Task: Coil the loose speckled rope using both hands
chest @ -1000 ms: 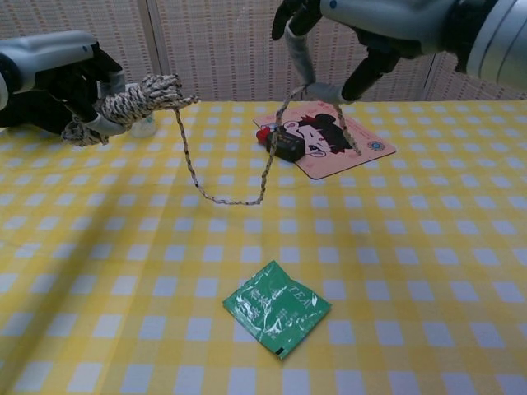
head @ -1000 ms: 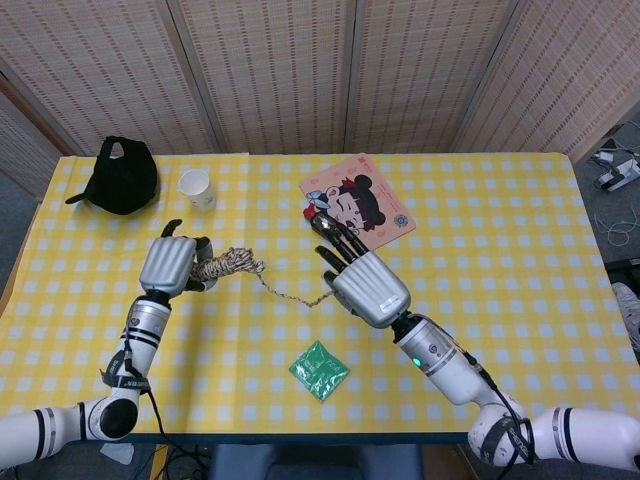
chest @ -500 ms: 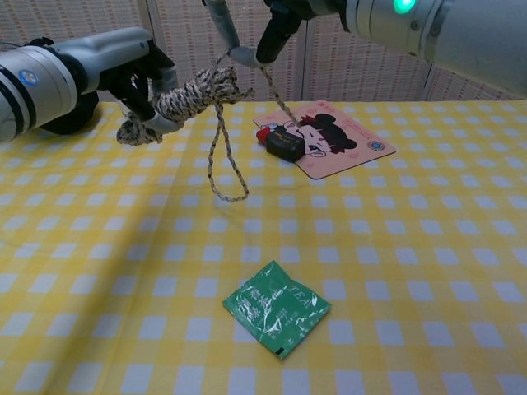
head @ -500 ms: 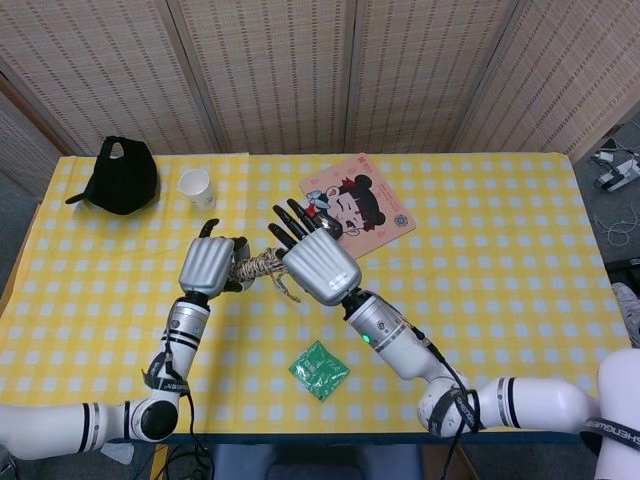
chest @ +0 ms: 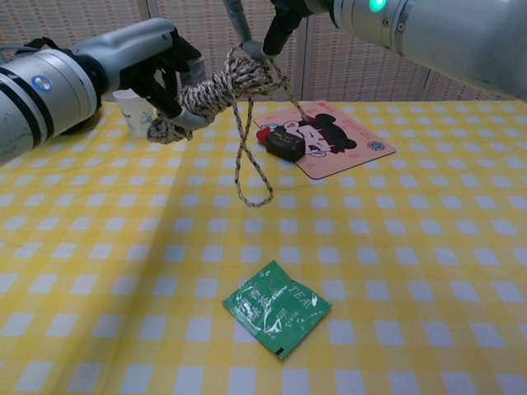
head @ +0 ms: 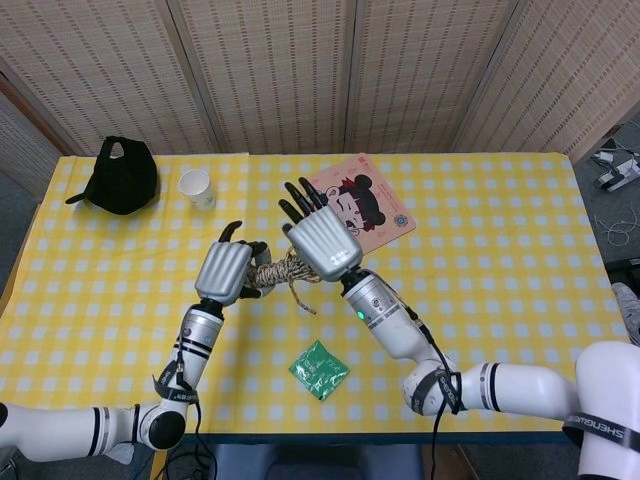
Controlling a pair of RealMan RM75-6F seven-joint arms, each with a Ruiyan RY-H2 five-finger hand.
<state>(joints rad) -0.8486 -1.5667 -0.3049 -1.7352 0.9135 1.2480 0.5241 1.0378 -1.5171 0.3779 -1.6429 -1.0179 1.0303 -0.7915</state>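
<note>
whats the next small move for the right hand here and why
Probably carry the right hand around the bundle once more: the left hand grips the coiled speckled rope, but a loose loop hangs below it, not yet wound in.

"TEA" printed on green packet (chest: 277, 308)

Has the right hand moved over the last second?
Yes. In the head view the right hand has swung leftward to meet the left hand at the speckled rope.
</note>
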